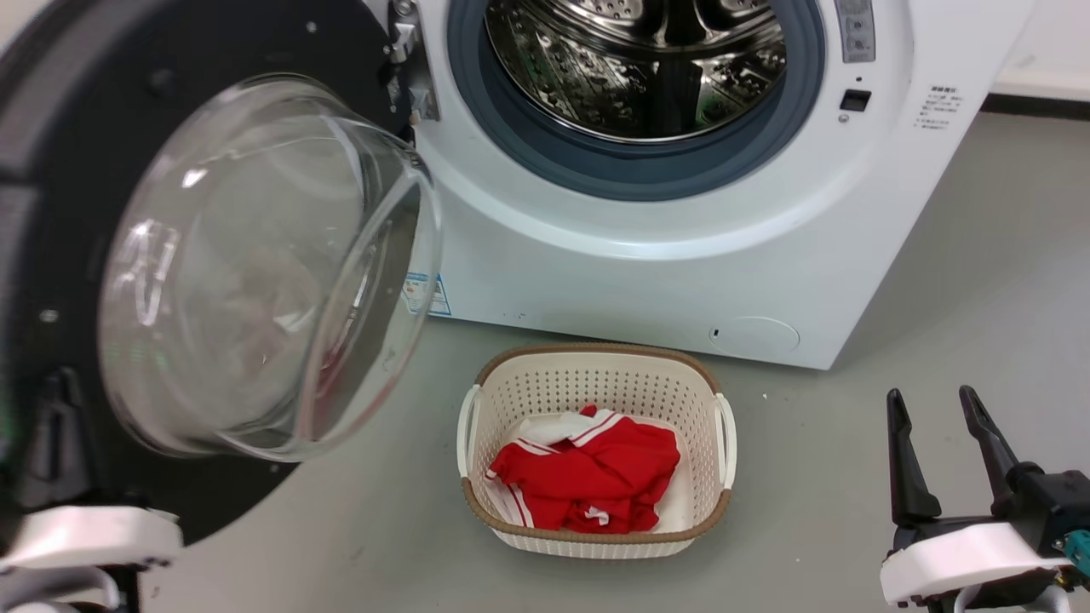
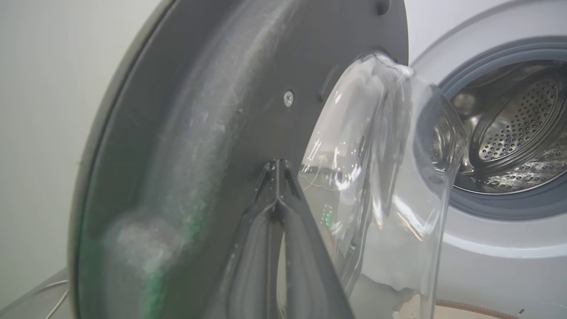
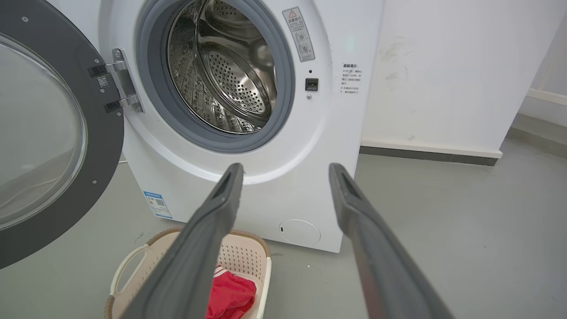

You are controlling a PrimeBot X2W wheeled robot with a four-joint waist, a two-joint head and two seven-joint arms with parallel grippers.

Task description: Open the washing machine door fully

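Observation:
The washing machine door (image 1: 51, 170) stands swung out to the left on its hinge (image 1: 409, 68), inner face and bulging glass bowl (image 1: 264, 264) turned toward me. The white washing machine (image 1: 681, 272) shows its steel drum (image 1: 634, 60) uncovered. In the left wrist view my left gripper (image 2: 277, 170) is shut, fingertips together against the door's dark inner face (image 2: 212, 110) just beside the glass. Its pale wrist (image 1: 85, 536) sits low on the left, below the door. My right gripper (image 1: 930, 396) hangs open over the floor at the lower right, far from the door, holding nothing.
A cream perforated basket (image 1: 596, 375) holding a red and white garment (image 1: 588, 477) stands on the grey floor in front of the washer. A white wall and a dark baseboard (image 3: 425, 155) run to the washer's right. Bare floor (image 1: 962, 281) lies to the right of the machine.

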